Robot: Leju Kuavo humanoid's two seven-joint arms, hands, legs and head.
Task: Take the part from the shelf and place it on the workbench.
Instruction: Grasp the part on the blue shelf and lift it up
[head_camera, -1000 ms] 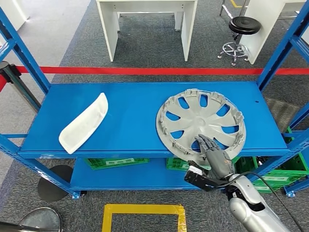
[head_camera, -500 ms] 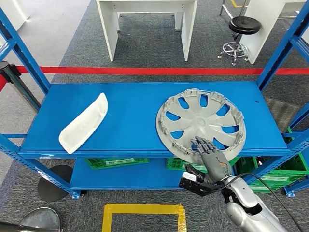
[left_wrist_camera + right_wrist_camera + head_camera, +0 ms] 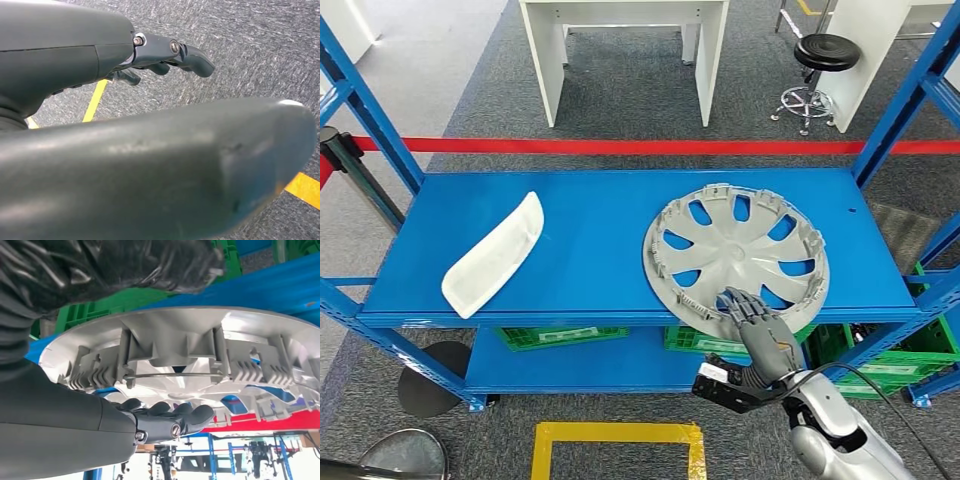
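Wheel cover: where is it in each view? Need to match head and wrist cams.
Head view: wheel cover flat on the shelf's right half, near rim overhanging the front edge, right hand over that rim.
Right wrist view: wheel cover spans mid-frame, clip-lined rim facing the camera.
Left wrist view: not in it.
Shared landmark: the right hand.

Grey carpet floor (image 3: 637, 90) throughout. A red barrier belt (image 3: 622, 147) runs above it just beyond the blue shelving rack (image 3: 607, 290); a yellow tape rectangle (image 3: 618, 435) marks the floor on the near side. White table (image 3: 626, 40) stands past the red belt, centre. To its right, a black round stool (image 3: 824, 55) on a chrome base, beside a white panel (image 3: 867, 45). Green plastic crates (image 3: 561, 336) sit under the rack's upper deck. A dark post with a round base (image 3: 429, 385) stands at the left. Even, bright lighting.
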